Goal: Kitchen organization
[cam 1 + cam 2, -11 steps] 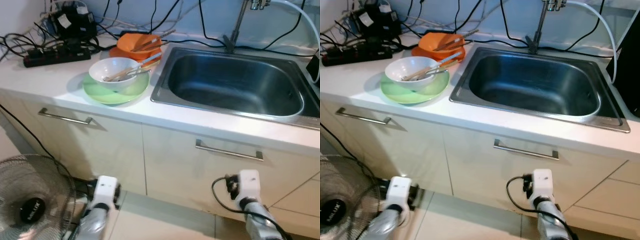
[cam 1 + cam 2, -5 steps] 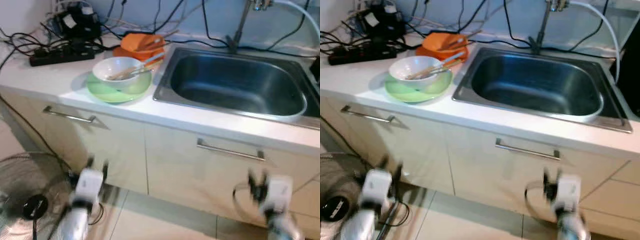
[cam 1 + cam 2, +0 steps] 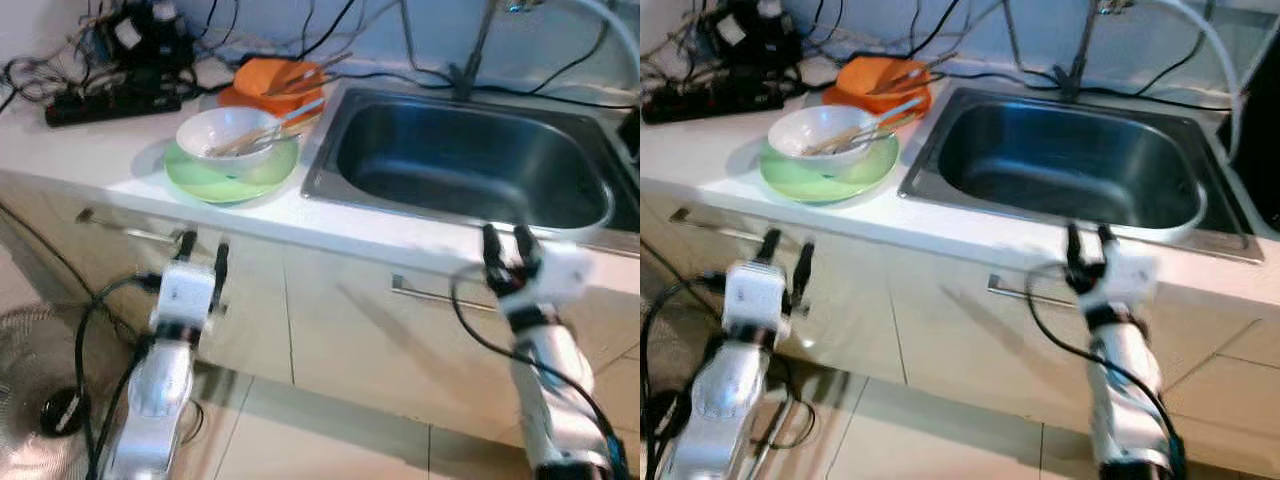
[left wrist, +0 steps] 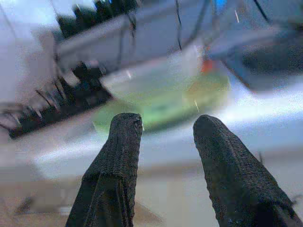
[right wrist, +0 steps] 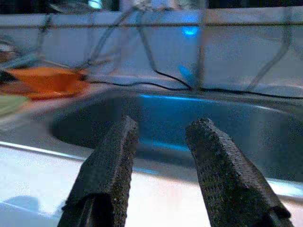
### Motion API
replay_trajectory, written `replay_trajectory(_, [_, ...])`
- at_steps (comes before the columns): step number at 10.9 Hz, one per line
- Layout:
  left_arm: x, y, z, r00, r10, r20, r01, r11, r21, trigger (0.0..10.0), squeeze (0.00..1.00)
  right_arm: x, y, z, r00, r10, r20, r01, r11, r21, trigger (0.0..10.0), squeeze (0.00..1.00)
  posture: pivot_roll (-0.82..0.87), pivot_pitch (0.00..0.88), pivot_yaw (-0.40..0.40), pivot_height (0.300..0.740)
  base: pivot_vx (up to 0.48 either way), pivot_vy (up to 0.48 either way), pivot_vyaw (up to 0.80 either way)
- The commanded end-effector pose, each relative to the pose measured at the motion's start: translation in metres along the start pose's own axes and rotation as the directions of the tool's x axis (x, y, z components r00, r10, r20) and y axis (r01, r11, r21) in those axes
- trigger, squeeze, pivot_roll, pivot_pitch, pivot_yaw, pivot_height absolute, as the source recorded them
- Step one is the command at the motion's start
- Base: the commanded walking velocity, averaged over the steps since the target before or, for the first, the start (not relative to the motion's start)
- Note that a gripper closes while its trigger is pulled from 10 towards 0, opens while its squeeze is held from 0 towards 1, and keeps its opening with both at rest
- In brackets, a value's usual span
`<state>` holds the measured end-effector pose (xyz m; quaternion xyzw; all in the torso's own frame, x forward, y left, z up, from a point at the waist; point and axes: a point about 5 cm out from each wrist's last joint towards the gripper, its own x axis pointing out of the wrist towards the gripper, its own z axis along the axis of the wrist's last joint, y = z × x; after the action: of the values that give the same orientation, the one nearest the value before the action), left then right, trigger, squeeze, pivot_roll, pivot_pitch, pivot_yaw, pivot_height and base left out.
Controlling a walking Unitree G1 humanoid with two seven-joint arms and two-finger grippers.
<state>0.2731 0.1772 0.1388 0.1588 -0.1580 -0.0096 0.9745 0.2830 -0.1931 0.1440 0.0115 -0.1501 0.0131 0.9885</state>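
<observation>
Both arms have risen since a second ago: the left gripper [image 3: 201, 247], fingers spread and empty, now sits below the table [image 3: 90, 150] edge at 6 o'clock from the green plate [image 3: 232, 172] carrying the white bowl [image 3: 222, 133]; the right gripper [image 3: 508, 243], also spread, is at the sink [image 3: 470, 165] front rim. An orange bowl [image 3: 272, 80] lies behind, cables at the wall, tiled floor [image 3: 330, 435] open below.

No text, label, brand or number is showing clearly enough to be read. The hub of the fan [image 3: 62, 411] on the floor is carrying a pale mark, but it is appearing too blurred and too small to make out.
</observation>
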Motion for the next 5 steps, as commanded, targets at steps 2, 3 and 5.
replay_trajectory(2, [0.013, -0.005, 0.025, 0.998, -0.030, 0.047, 0.031, 1.000, -0.005, 10.0, 0.00, 0.007, 0.007, 0.014, 1.000, 0.008, 0.011, -0.008, 1.000, 0.025, 10.0, 0.00, 0.15, 0.051, -0.009, 0.740, 0.000, 0.000, 0.00])
replay_trajectory(3, [0.026, -0.011, 0.036, 0.996, -0.047, 0.076, 0.048, 0.999, -0.013, 10.0, 0.00, 0.013, 0.014, 0.016, 1.000, 0.012, -0.003, -0.012, 0.999, 0.050, 10.0, 0.00, 0.15, 0.043, -0.009, 0.740, 0.000, 0.000, 0.00])
replay_trajectory(5, [0.043, -0.011, 0.050, 0.993, -0.015, 0.115, 0.020, 0.999, -0.040, 10.0, 0.00, 0.024, 0.028, 0.019, 0.999, 0.034, -0.001, -0.034, 0.996, 0.078, 10.0, 0.00, 0.15, 0.026, -0.007, 0.740, 0.000, 0.000, 0.00])
